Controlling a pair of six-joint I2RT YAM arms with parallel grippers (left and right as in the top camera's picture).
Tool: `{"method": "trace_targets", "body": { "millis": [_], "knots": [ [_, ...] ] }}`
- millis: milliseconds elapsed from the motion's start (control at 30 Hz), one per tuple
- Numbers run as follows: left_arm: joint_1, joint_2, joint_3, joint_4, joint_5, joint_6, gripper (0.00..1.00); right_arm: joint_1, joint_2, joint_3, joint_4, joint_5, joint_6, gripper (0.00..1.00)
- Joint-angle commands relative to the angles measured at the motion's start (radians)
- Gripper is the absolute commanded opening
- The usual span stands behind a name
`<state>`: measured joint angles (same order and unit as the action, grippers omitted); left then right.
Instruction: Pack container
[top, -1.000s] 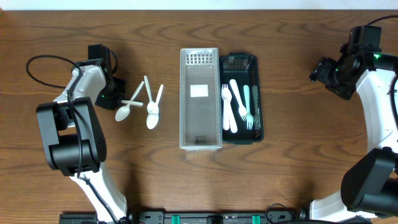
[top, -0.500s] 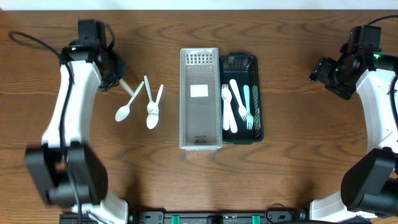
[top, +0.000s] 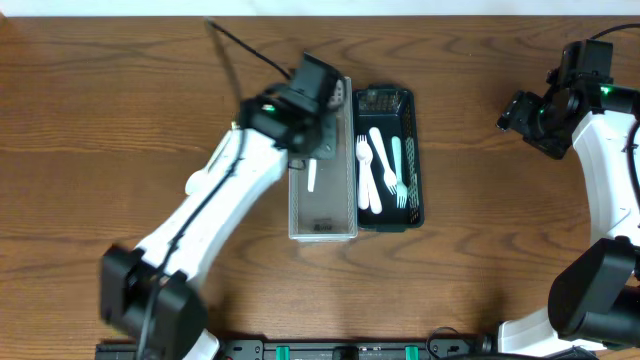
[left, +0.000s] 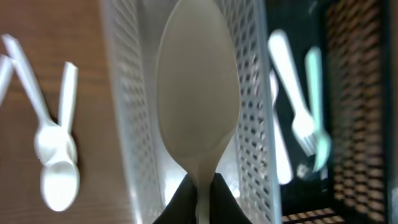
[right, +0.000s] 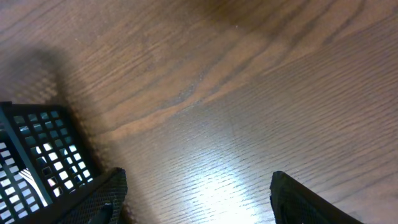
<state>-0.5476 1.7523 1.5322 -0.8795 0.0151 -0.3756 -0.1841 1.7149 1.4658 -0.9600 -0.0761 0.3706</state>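
White plastic spoon (left: 198, 106) is pinched by its handle in the left gripper (left: 199, 186), hanging over the clear basket (top: 323, 236) at centre frame, beside the black tray (top: 417, 150) of forks (top: 385, 175), while the right gripper (right: 199, 208) stands spread wide at the upper right.

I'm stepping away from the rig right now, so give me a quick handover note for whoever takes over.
Left gripper shut on a white spoon, held over the clear basket.
Right gripper open, empty, above the table right of the black basket.
Done: four forks lie in the black basket.
Left: release this spoon into the clear basket, then fetch the three spoons on the table.
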Motion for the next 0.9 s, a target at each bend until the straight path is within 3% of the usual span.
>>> {"method": "trace_targets", "body": {
  "millis": [0,67,300,567,733,867],
  "knots": [
    [-0.014,0.071,-0.013,-0.005,-0.034,0.017,0.08,0.009,-0.002,0.006,0.002,-0.003,-0.001,0.77],
    [-0.015,0.092,-0.011,-0.002,-0.031,0.017,0.17,0.008,-0.002,0.006,0.002,-0.003,-0.001,0.77],
    [0.045,-0.015,0.107,-0.107,-0.032,0.180,0.74,0.008,-0.002,0.006,0.002,-0.003,-0.001,0.77],
    [0.269,-0.102,0.104,-0.266,-0.211,0.412,0.77,0.009,-0.002,0.006,0.002,-0.003,-0.001,0.78],
    [0.450,-0.064,0.026,-0.227,-0.189,0.543,0.76,0.009,-0.002,0.006,0.002,-0.003,-0.001,0.79],
    [0.554,0.002,0.018,-0.164,-0.035,0.699,0.76,0.008,-0.002,0.006,0.010,-0.003,-0.001,0.79]
  ]
}}
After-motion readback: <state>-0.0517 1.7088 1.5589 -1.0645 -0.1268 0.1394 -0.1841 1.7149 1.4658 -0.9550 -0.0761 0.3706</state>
